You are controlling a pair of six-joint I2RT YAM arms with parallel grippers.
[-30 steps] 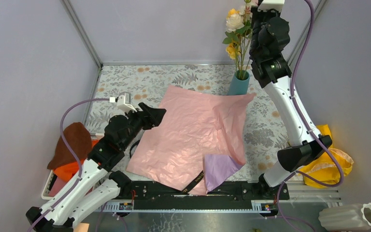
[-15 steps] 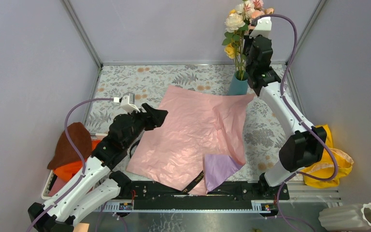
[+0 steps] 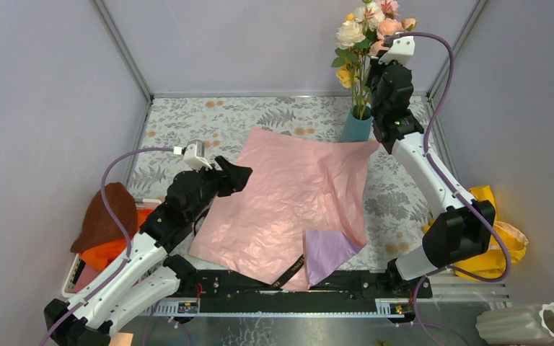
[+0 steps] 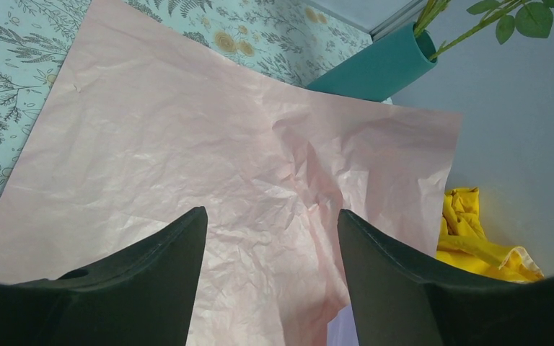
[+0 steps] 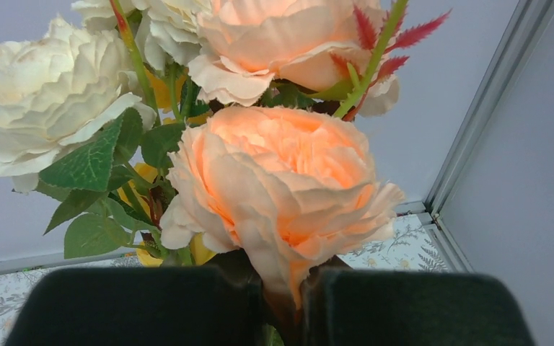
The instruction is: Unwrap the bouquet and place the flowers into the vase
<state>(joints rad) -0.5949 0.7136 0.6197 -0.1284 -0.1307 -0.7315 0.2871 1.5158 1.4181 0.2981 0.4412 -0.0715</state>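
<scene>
- Right claw [image 3: 379, 58] is up high at the far right corner, fingers pressed together on a stem of the flowers [image 3: 361, 36]. In the right wrist view the base of a peach rose is pinched between the two dark pads [image 5: 151, 310].
- Flowers: cream, peach and yellow heads with green leaves, bunched right at this claw and just left of it. The stems run down from it into the vase [image 3: 357, 126].
- Vase: teal, upright on the table [image 3: 209, 122], directly below the right claw, its foot at the far corner of the pink paper [image 3: 288, 202].
- Left claw [image 3: 244, 173]: fingers spread apart, nothing between them. It hangs over the left edge of the pink paper and points toward the vase.
- Pink paper: unwrapped, spread flat and crinkled, under and ahead of the left claw.
- Lilac paper [image 3: 328, 252]: a folded corner on the near edge of the pink sheet, to the right of the left claw and nearer the arm bases. The black ribbon [image 3: 290, 272] lies just beside it.
- Yellow cloth [image 3: 498, 245]: bunched by the right arm's base, well apart from both claws.
- Brown cloth [image 3: 108, 213] and orange cloth [image 3: 104, 252]: behind and left of the left claw, beside that arm.
- White ribbed vase [image 3: 526, 324]: on its side at the near right corner, far from both claws.
</scene>
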